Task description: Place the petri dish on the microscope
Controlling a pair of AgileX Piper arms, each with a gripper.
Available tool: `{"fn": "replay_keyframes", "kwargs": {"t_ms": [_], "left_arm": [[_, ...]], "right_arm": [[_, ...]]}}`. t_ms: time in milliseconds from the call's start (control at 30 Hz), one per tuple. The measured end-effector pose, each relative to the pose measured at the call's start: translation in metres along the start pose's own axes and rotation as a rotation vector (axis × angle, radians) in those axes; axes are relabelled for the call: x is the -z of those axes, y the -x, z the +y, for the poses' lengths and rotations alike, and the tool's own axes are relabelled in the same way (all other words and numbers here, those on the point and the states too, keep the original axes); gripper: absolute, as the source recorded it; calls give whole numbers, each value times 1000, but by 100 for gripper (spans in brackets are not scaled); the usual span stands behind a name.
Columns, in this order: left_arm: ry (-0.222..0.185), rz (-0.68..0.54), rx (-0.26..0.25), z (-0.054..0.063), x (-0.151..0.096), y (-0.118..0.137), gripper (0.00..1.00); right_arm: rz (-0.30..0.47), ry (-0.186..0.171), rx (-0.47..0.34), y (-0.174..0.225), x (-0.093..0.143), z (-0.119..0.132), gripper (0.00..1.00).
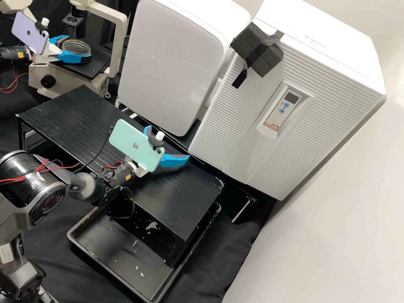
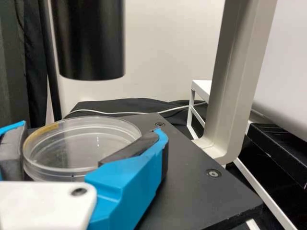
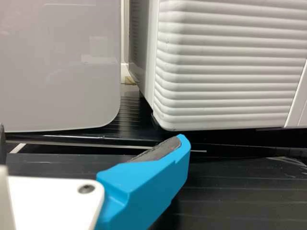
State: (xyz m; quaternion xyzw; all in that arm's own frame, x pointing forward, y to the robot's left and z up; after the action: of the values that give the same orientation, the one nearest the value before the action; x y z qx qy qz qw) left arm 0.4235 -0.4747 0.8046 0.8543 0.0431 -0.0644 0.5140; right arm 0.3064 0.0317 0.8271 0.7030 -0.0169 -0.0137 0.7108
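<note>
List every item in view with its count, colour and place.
Microscope: one, cream and black, far left in the high view
Petri dish: one, clear, between the left gripper's fingers at the microscope
Cabinets: two, white, side by side behind the platform; one smooth, one ribbed
Foam: count unclear, black, taped to the ribbed cabinet
Platform: one, black, mid-bench
Tray: one, black, partly under the platform
Cloth: count unclear, black, beneath the tray
Phones: two, lilac on the left arm, mint on the right
Arms: two, dark grey, entering from the left
Grippers: two, white with blue fingers; left at the microscope, right above the platform
</note>
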Motion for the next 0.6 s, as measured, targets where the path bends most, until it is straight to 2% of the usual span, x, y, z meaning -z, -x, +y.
{"fn": "replay_keyframes", "kwargs": {"t_ms": [333,600], "left_arm": [[0,0,2,-3,1,0,100],[2,-16,-18,-12,1,12,100]], "right_arm": [[0,0,0,0,0,0,100],[0,0,0,0,0,0,100]]}}
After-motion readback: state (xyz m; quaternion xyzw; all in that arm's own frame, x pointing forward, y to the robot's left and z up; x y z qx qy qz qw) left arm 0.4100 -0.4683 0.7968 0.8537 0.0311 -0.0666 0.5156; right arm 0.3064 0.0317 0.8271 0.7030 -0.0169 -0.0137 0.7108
